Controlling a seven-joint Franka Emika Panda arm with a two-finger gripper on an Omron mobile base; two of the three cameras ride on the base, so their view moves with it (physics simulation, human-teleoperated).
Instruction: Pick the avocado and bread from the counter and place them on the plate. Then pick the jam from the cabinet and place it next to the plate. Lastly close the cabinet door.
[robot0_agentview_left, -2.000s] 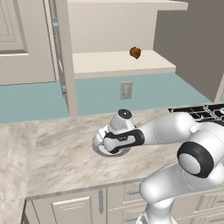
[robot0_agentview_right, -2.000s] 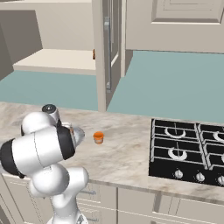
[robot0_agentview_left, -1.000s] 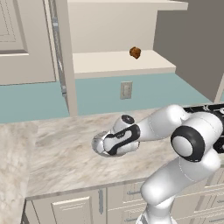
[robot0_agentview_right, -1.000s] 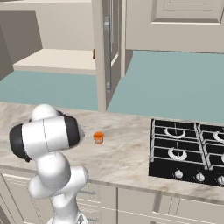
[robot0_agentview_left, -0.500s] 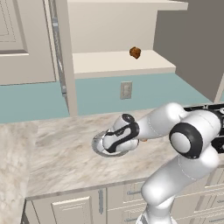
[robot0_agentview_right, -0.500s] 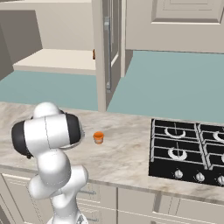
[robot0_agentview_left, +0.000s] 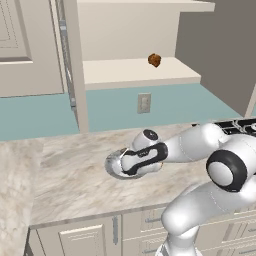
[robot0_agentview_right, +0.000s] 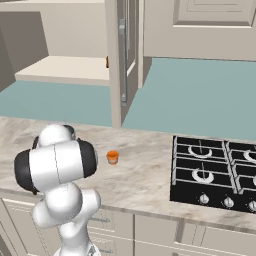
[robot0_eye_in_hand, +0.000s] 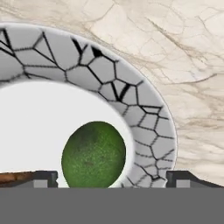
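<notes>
A: Where is the avocado (robot0_eye_in_hand: 93, 154)?

B: On the white centre of the plate (robot0_eye_in_hand: 131, 105), close to the grey cracked-pattern rim. In the hand view it lies between the two finger tips, with a gap on each side, so nothing pinches it.

A: So the claw (robot0_eye_in_hand: 111, 177) is open?

B: Yes, spread wide and holding nothing. One tip (robot0_eye_in_hand: 43, 178) sits at the lower left, the other at the lower right, over the rim.

A: And the bread (robot0_eye_in_hand: 15, 176)?

B: A thin brown strip shows at the lower left edge of the hand view, beside the left tip. It seems to lie on the plate too, but too little of it shows to be sure.

A: Where does the plate stand?

B: On the counter (robot0_agentview_left: 65, 180), under the hand in the left base view; its rim (robot0_agentview_left: 114, 165) peeks out to the left of the wrist.

A: The jam (robot0_agentview_right: 113, 157)?

B: A small orange jar stands on the counter in the right base view, between the arm and the hob (robot0_agentview_right: 215, 172).

A: The cabinet (robot0_agentview_left: 130, 70)?

B: Its doors stand open. A dark brown lump (robot0_agentview_left: 154, 60) rests on the pale shelf.
</notes>
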